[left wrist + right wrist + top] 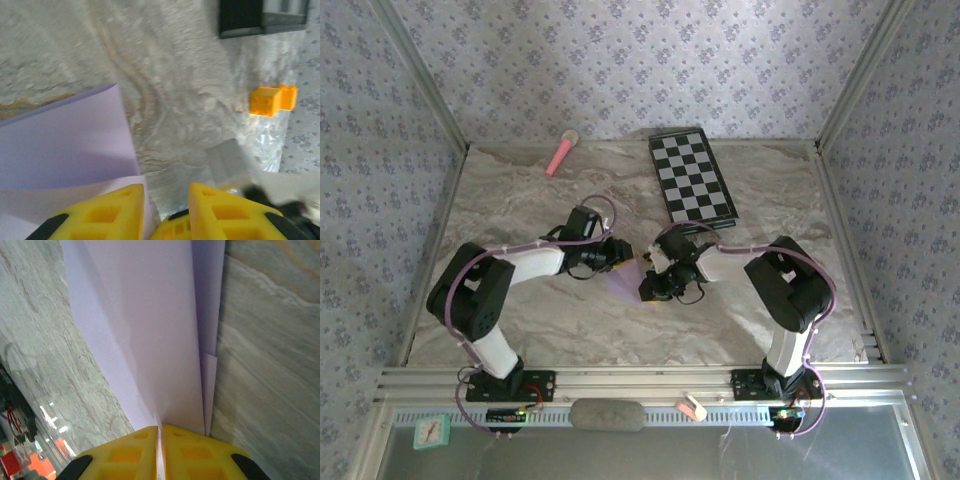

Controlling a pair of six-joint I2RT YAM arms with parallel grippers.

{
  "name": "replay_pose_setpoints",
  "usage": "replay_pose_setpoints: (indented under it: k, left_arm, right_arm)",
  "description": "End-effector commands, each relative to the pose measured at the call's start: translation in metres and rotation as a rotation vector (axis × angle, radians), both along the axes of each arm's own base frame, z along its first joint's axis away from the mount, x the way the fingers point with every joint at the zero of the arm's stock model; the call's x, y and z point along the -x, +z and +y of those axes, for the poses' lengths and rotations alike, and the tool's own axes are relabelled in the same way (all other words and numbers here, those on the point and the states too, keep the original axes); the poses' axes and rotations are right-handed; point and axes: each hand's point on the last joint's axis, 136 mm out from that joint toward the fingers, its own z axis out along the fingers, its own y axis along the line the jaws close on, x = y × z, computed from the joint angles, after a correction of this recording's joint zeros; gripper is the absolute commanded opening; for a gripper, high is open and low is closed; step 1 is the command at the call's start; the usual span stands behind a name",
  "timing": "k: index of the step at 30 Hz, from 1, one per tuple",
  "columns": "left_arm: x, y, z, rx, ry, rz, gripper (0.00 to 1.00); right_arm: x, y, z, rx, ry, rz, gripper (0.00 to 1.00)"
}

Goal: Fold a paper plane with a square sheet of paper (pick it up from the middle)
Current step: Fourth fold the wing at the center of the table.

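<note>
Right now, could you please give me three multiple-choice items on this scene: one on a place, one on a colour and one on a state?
1. Where does the checkered board lie?
A. On the far side, right of the pink stick
B. At the near edge, in the left corner
C. Dead centre

2. What colour is the sheet of paper?
A. White
B. Pale lilac
C. Yellow

3. How is the right gripper?
A. Open, holding nothing
B. Shut on the sheet of paper
C. Shut on the pink stick

Answers:
1 A: the top view shows the board at the back, with the stick to its left.
2 B: both wrist views show a pale lilac sheet.
3 B: the right wrist view shows its jaws closed, with the sheet running between them.
</note>
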Motion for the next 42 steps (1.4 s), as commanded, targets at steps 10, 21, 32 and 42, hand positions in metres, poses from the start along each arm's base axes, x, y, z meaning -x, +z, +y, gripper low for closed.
replay_pose_setpoints:
  k: [10,21,32,42]
  left_arm:
    - [0.026,-0.010,-0.008,0.032,-0.098,-0.061,0.26]
    - [0.025,-0.040,-0.013,-0.031,-0.078,0.026,0.22]
    - [0.019,-0.067,0.018,-0.186,-0.045,0.067,0.21]
    - [-0.030,-0.064,0.087,-0.279,0.027,0.024,0.22]
  right_arm:
    - [0.019,-0.030,-0.035,0.145,0.053,0.096,0.13]
    - [0.015,-0.025,-0.031,0.126,0.048,0.085,0.13]
    - [0.026,-0.042,-0.051,0.220,0.045,0.117,0.13]
    - [0.030,-0.048,-0.063,0.260,0.035,0.121,0.13]
